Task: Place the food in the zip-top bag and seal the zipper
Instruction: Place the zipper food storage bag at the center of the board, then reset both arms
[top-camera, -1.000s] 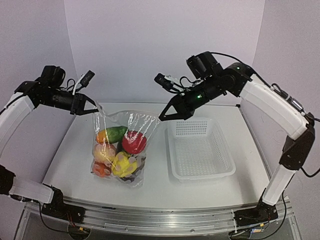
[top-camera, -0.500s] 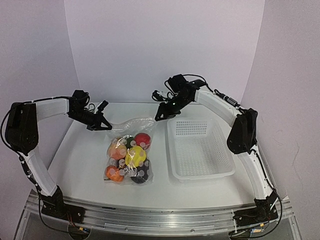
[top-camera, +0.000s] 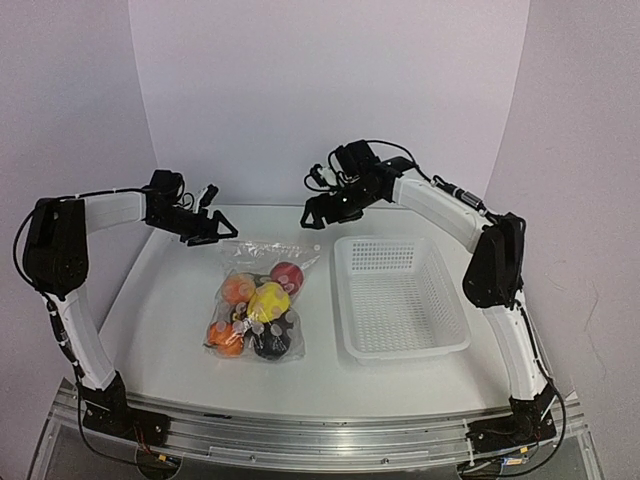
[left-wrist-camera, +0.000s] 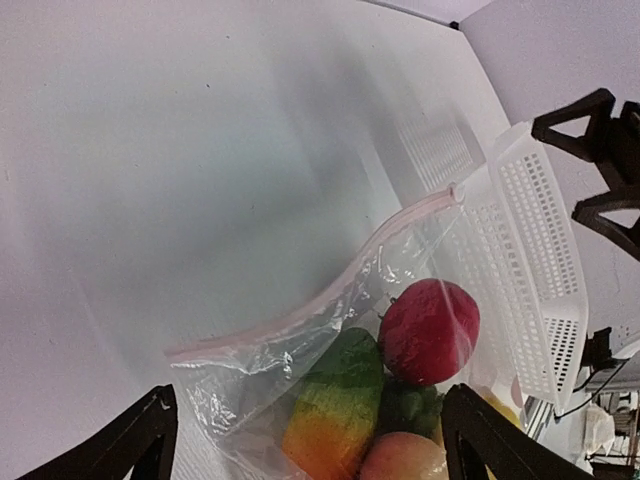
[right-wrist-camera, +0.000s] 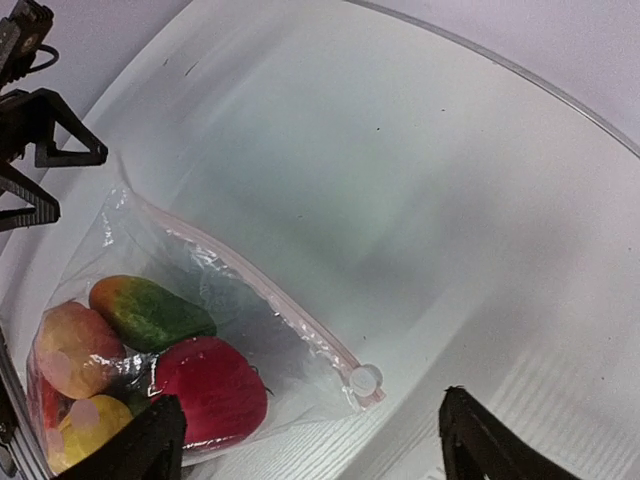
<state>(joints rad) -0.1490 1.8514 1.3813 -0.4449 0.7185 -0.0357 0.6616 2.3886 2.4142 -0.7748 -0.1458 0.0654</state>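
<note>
1 zip-top bag (top-camera: 256, 250) holds 6 foods in view: 1 red pomegranate (top-camera: 287, 275), 1 peach (top-camera: 238, 290), 1 yellow pepper (top-camera: 268, 300), 1 orange pepper (top-camera: 225, 337), 1 green mango (right-wrist-camera: 150, 312), 1 dark mangosteen (top-camera: 270, 343). 1 white mesh basket (top-camera: 404, 349). 2 grippers: left gripper (top-camera: 222, 233), right gripper (top-camera: 310, 218).

You have a white mesh basket (top-camera: 400, 300) on the right half of the white surface (top-camera: 160, 310), rectangular and upright, its long side running away from you. Pale lavender walls (top-camera: 300, 90) close the surface in behind and at both sides. A metal rail (top-camera: 300, 440) runs along its near edge.
</note>
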